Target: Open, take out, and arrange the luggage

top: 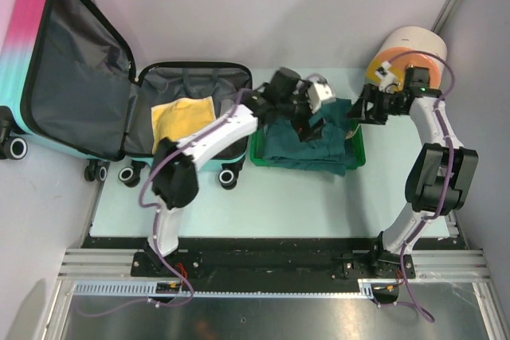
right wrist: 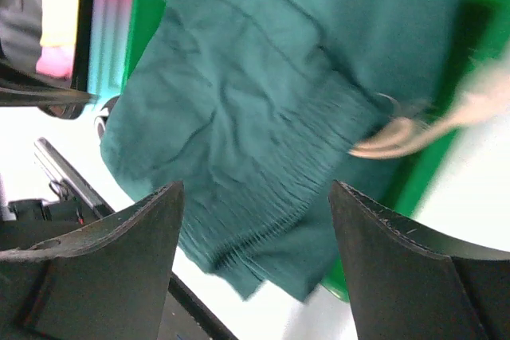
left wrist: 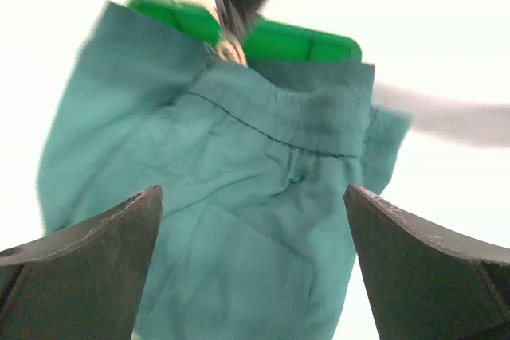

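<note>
From lower left, my left arm stretches to centre frame, its end effector (left wrist: 253, 189) spread wide and empty over the garment (top: 303, 147) in the tray (top: 358, 158). The right end effector (right wrist: 255, 185) is likewise parted. The luggage (top: 72, 69) lies unzipped, upper left.

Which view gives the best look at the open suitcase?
The top external view: the luggage shows nearly whole, lid open, with grey lining and a yellow cloth inside. The right wrist view catches only a pink-to-teal strip of it, some grey lining and the yellow cloth at the upper left. The left wrist view shows none of it.
</note>
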Tool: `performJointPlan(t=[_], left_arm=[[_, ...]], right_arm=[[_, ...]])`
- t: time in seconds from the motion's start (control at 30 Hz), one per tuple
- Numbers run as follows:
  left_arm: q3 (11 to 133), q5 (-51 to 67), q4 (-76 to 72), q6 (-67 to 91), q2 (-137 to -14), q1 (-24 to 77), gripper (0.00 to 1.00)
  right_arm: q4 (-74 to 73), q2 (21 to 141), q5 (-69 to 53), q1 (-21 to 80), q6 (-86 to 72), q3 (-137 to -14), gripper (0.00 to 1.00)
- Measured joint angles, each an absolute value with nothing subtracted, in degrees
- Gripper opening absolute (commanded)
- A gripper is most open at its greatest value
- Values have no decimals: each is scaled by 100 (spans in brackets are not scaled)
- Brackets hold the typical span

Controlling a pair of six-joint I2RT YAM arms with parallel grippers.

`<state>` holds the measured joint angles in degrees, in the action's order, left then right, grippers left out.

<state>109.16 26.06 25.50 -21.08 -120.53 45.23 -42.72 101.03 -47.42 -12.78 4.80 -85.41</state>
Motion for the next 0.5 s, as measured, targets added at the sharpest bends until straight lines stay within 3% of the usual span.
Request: performJointPlan(t=[0.13,0.27,0.5], left_arm=[[10818,2919,2676,-1876,-10934,4036,100],[10427,3076,2698,-1621,-9913,2753,100],[9157,2204,3024,-1339,-9699,906,99]], right_arm=[[-4145,10101,-4748,-558,602,-8549,78],[-4204,10108,-4707,89,858,-8552,77],[-4289,10735,-4226,484,1168,-8560,75]])
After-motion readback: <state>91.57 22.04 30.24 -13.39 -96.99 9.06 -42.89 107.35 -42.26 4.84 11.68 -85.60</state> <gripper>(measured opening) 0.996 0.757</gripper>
